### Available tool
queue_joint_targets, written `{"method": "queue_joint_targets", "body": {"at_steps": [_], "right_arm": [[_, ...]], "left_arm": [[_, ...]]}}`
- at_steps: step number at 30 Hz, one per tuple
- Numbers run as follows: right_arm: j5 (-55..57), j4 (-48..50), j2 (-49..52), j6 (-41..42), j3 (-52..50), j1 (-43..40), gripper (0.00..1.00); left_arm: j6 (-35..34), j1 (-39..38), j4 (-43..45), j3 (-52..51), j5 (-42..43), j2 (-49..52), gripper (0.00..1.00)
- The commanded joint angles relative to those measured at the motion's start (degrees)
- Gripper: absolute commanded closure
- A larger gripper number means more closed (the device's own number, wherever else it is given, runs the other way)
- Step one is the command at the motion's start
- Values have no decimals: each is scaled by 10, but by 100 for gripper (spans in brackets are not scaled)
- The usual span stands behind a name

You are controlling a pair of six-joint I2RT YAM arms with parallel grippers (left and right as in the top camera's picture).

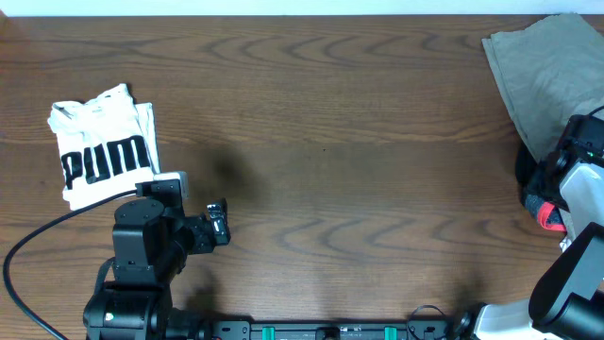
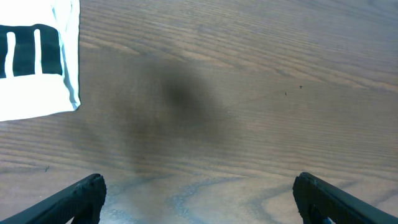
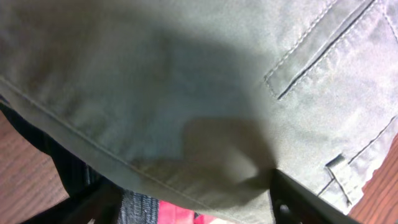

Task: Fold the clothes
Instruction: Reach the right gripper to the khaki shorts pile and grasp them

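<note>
We see white tee (image 1: pixel 104 146) folded at left, prob done; shorts (image 1: pixel 543 80) lie unfolded far right, all left to do. L gripper (image 2: pixel 199 186) gapes empty; R gripper (image 3: pixel 193 199) at shorts' cloth, grip unclear

The khaki grey-green cotton shorts (image 1: pixel 533 71) run off the overhead view's right edge and pass under the right arm. In the right wrist view their fabric lies behind both fingers of the right end effector (image 3: pixel 196 208), but its grip cannot be told. The left wrist view's edge cuts off the white folded shirt with black lettering (image 2: pixel 34 68).
</note>
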Motion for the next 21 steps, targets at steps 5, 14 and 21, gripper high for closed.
{"method": "queue_joint_targets", "body": {"at_steps": [5, 14, 21], "right_arm": [[0, 4, 8, 7, 7, -4, 61], [0, 2, -4, 7, 10, 0, 99], [-22, -23, -71, 7, 49, 46, 99]], "left_arm": [[-2, 2, 0, 13, 6, -1, 2], [-2, 2, 0, 13, 6, -1, 2], [-2, 2, 0, 13, 6, -1, 2]]}}
